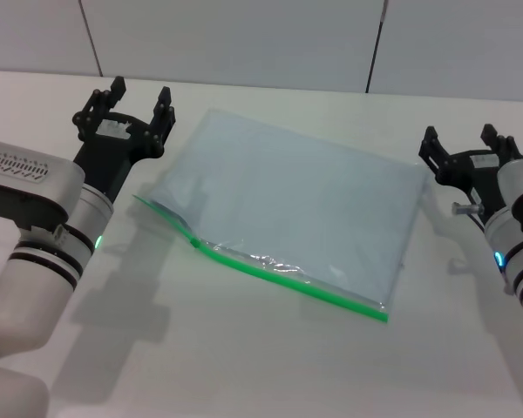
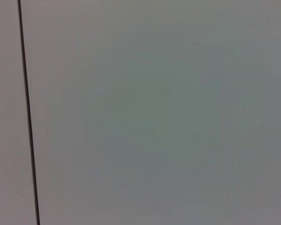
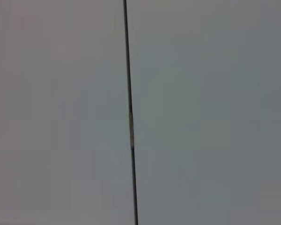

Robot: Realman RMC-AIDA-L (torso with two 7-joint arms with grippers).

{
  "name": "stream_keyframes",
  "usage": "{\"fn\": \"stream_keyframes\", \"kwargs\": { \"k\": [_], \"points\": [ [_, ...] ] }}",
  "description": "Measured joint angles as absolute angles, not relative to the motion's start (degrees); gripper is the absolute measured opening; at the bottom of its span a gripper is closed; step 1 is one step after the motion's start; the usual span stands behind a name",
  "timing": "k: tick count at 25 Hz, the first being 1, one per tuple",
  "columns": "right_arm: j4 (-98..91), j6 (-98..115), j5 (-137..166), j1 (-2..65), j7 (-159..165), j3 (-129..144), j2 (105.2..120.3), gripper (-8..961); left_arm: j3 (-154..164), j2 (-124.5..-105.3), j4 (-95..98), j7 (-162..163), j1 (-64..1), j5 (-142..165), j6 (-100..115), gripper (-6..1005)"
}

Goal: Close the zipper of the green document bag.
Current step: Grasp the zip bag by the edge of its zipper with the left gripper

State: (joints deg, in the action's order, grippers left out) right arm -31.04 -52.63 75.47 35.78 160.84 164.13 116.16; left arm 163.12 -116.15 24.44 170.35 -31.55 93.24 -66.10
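Note:
The green document bag [image 1: 296, 205] lies flat on the white table [image 1: 244, 366] in the head view, a pale blue-grey translucent pouch. Its zipper [image 1: 288, 280], a bright green strip, runs along the near long edge, and the small slider tab [image 1: 195, 243] sits toward the left end. Left of the tab the bag's mouth gapes slightly. My left gripper [image 1: 139, 96] hovers open beside the bag's far left corner, holding nothing. My right gripper [image 1: 465, 139] stands open just off the bag's right edge, also empty. Both wrist views show only grey wall panels.
A grey panelled wall [image 1: 244, 39] with dark seams [image 2: 28, 122] [image 3: 129, 117] rises behind the table's far edge. Bare white tabletop stretches in front of the bag.

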Motion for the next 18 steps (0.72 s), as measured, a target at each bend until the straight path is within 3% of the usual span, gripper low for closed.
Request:
{"fn": "stream_keyframes", "kwargs": {
  "k": [18],
  "points": [
    [-31.02,-53.49,75.59,35.68,160.84,164.35,116.19,865,163.35,-116.08,24.43,169.24,-30.97,93.24,-66.09,629]
  ]
}}
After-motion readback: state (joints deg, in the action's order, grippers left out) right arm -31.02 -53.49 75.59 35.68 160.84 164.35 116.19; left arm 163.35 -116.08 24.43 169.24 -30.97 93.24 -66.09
